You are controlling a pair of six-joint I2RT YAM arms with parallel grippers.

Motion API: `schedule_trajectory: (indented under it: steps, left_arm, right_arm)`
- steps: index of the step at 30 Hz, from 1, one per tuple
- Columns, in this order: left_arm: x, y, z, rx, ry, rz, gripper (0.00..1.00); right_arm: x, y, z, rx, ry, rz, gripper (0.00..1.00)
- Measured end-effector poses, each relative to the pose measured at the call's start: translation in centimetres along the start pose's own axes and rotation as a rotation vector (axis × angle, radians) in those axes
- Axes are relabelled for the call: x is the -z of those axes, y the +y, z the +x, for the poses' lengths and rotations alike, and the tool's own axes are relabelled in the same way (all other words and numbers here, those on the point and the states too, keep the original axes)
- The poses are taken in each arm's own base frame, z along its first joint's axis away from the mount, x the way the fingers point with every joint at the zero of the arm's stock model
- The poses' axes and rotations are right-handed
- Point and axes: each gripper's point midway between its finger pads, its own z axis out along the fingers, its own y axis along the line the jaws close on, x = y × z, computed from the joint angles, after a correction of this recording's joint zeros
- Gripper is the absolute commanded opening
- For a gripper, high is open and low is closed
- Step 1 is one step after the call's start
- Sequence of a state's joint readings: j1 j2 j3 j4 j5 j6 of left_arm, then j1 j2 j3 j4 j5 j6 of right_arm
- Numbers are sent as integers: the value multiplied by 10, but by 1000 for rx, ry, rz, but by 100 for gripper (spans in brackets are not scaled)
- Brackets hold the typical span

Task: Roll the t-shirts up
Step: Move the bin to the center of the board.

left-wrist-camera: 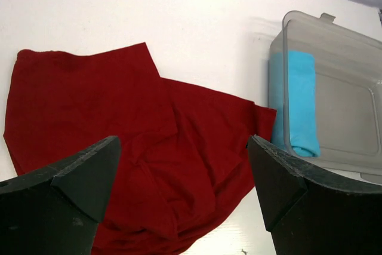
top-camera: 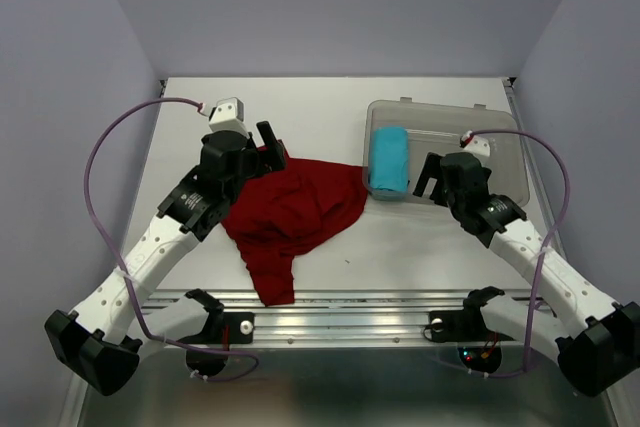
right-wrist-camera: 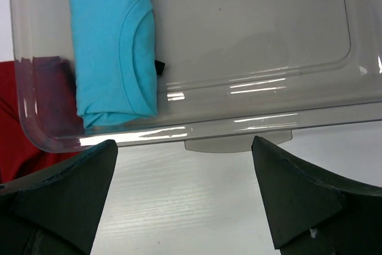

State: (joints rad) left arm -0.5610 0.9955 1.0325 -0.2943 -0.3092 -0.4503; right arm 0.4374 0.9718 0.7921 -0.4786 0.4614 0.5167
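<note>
Clear plastic bin point(top-camera: 440, 119) on white table point(top-camera: 300, 107)

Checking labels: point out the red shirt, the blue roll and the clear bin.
red shirt point(top-camera: 295, 209), top external view, middle of the cloth.
blue roll point(top-camera: 389, 159), top external view, middle of the roll.
clear bin point(right-wrist-camera: 268, 40), right wrist view, bare floor.

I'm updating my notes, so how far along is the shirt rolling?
Done: the blue shirt sits rolled in the bin. In hand: nothing; the left gripper and right gripper are both open. Left: the red shirt lies crumpled on the table, unrolled.
</note>
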Motion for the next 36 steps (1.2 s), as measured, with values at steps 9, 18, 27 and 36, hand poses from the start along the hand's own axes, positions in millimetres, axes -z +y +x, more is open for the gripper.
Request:
schedule_trajectory:
  steps: [9, 18, 27, 36]
  left_arm:
    - [-3, 6, 12, -10, 27, -18, 99]
    - [-27, 43, 79, -23, 240, -225, 92]
    - [-15, 89, 163, 3, 484, -445, 87]
    - [-22, 103, 202, 27, 574, -527, 8]
  right_arm:
    - [-2, 4, 15, 28, 65, -26, 100]
    - [8, 43, 28, 58, 154, -252, 100]
    - [32, 122, 53, 179, 222, -490, 100]
    - [38, 176, 118, 342, 348, -582, 100]
